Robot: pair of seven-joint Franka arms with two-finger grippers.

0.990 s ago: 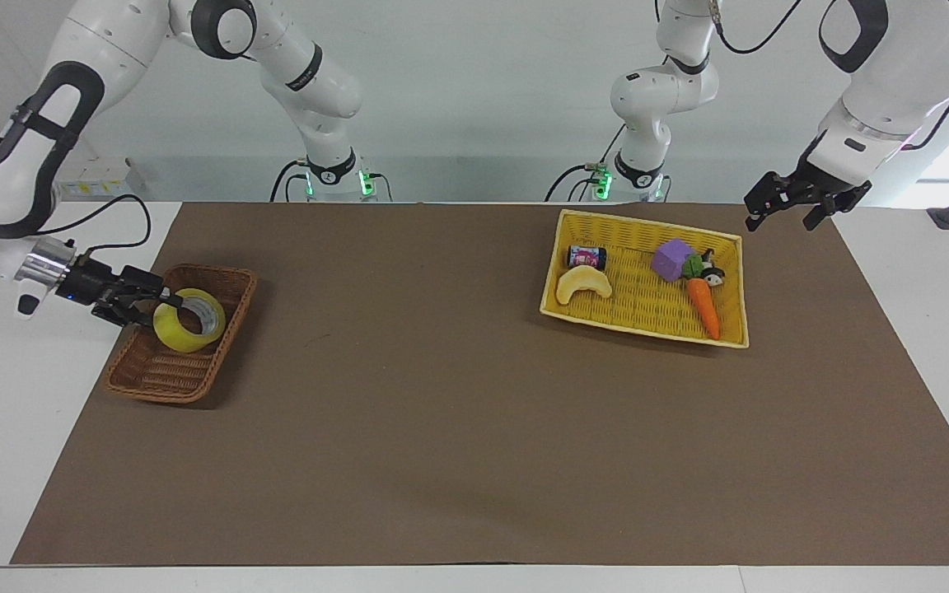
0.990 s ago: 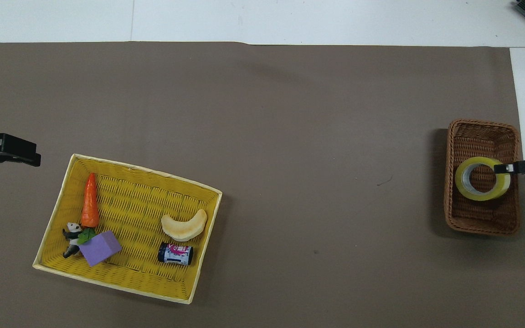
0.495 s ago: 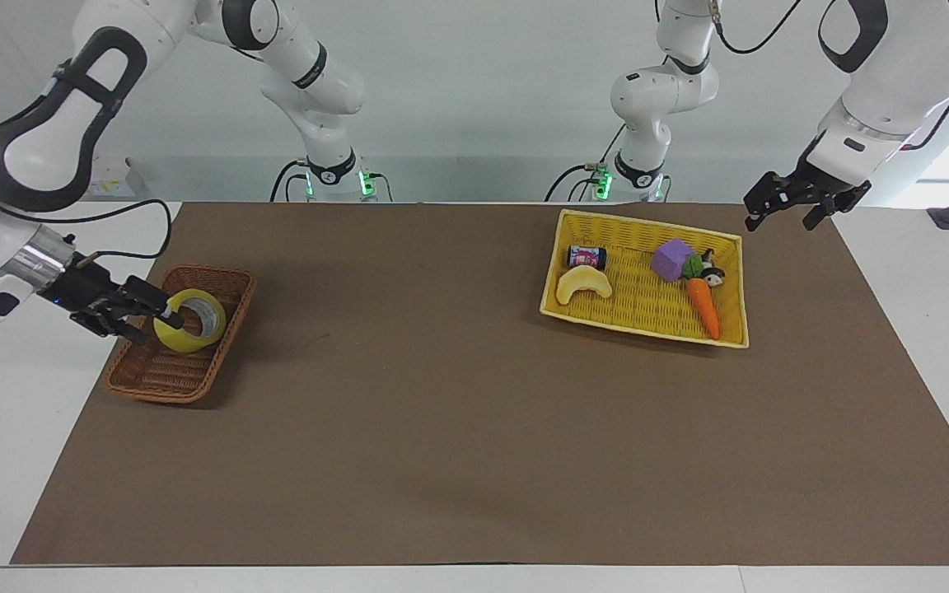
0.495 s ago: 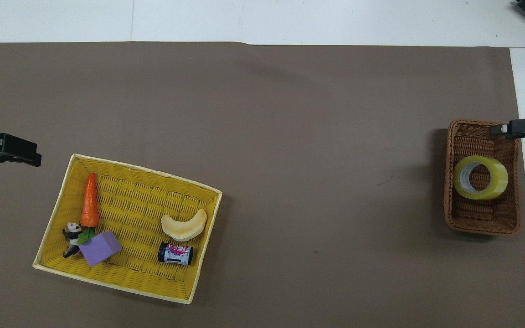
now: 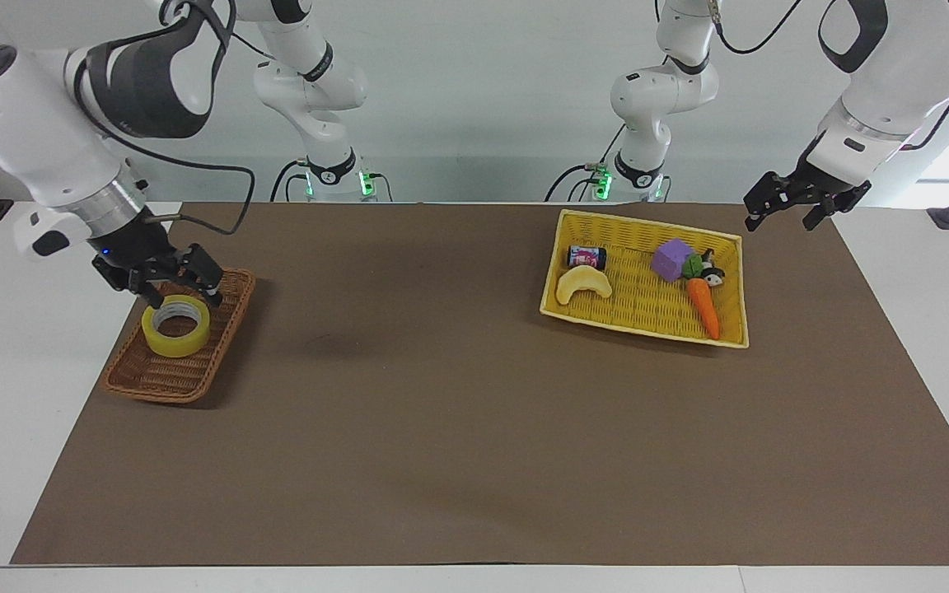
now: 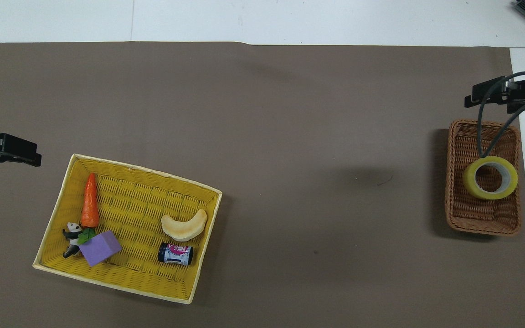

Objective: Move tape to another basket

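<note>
The right end effector [image 5: 168, 278] hangs over the brown basket [image 5: 182, 372] at the right arm's end of the bench [image 5: 458, 428], its fingers spread and holding nothing. The tape [image 5: 176, 325] lies flat in that basket, well below the fingers. The yellow basket [image 5: 647, 317] holds a carrot [image 5: 703, 306]. Past its corner, the left end effector [image 5: 804, 203] waits with fingers apart, empty.

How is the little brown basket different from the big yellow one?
The brown basket is smaller and oblong; the yellow basket is larger and rectangular. The brown basket holds only the tape; the yellow basket holds several toys, among them a carrot and a purple block. Both are woven and sit on the brown mat.
</note>
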